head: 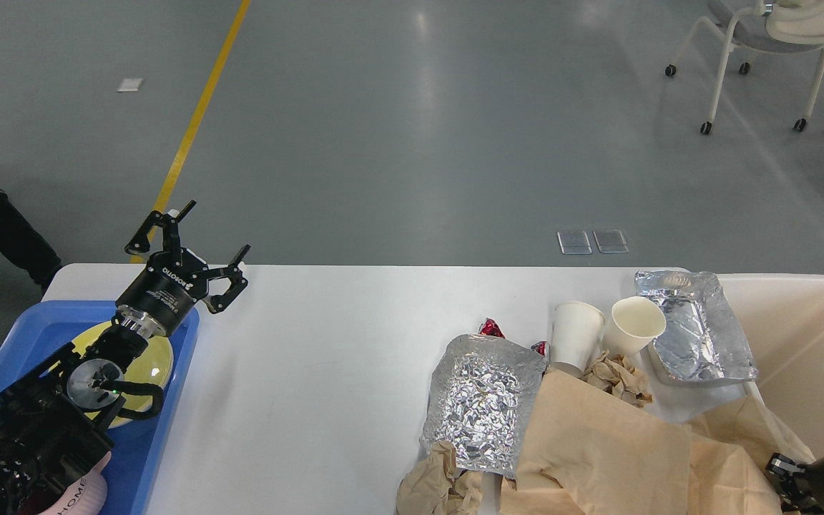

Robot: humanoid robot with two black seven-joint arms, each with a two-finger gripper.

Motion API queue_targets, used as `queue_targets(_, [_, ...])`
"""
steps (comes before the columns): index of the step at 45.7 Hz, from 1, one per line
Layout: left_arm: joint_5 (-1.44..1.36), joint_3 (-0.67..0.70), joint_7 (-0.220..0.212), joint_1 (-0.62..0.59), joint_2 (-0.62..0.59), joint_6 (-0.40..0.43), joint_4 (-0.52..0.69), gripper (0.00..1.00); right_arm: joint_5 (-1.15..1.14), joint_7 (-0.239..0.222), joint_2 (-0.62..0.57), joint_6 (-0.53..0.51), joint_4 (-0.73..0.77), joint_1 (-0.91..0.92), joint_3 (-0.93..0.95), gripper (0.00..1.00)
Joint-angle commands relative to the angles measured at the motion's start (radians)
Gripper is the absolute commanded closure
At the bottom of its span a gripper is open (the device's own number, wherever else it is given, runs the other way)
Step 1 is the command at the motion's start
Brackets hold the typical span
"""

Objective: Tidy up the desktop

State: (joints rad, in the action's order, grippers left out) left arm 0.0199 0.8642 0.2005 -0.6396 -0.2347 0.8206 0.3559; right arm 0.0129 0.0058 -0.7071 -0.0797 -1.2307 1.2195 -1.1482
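Observation:
The white desktop point(326, 343) is littered on its right half. A crumpled foil tray point(483, 400) lies near the middle, and a second foil tray point(698, 325) leans on the bin's rim. Two white paper cups point(575, 332) point(634, 325) stand between them. Large brown paper sheets point(612, 450) cover the front right, with crumpled brown wads point(616, 375) point(440, 486) and a red wrapper point(491, 327). My left gripper point(217, 229) is open and empty above the tray's far corner. My right gripper point(784, 476) shows only partly at the bottom right, against the brown paper.
A blue tray point(162, 443) at the left holds a yellow plate point(154, 357) and a pink cup point(76, 497). A beige bin point(812, 343) stands at the table's right end. A wheeled chair point(762, 43) stands far back on the grey floor.

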Motion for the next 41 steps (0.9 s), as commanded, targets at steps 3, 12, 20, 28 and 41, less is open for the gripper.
queue_targets(3, [0.0, 0.001, -0.001, 0.001, 0.0, 0.0, 0.0, 0.0, -0.025, 0.002, -0.136, -0.152, -0.094, 0.268, -0.048, 1.0])
queue_targets(12, [0.0, -0.001, -0.001, 0.001, 0.0, 0.0, 0.0, 0.0, -0.264, 0.002, -0.223, -0.553, -0.095, 0.937, -0.264, 1.0])
queue_targets(20, [0.0, -0.001, -0.001, 0.001, 0.0, 0.0, 0.0, 0.0, -0.491, 0.003, -0.207, -0.88, -0.072, 1.406, -0.282, 1.0])
queue_targets(28, [0.0, -0.001, -0.001, 0.0, 0.0, 0.0, 0.0, 0.0, -0.554, 0.005, -0.175, -0.88, -0.072, 1.611, -0.28, 1.0])
queue_targets(41, [0.0, -0.001, -0.001, 0.001, 0.0, 0.0, 0.0, 0.0, -0.732, 0.005, -0.293, -0.88, 0.082, 1.445, -0.288, 1.0])
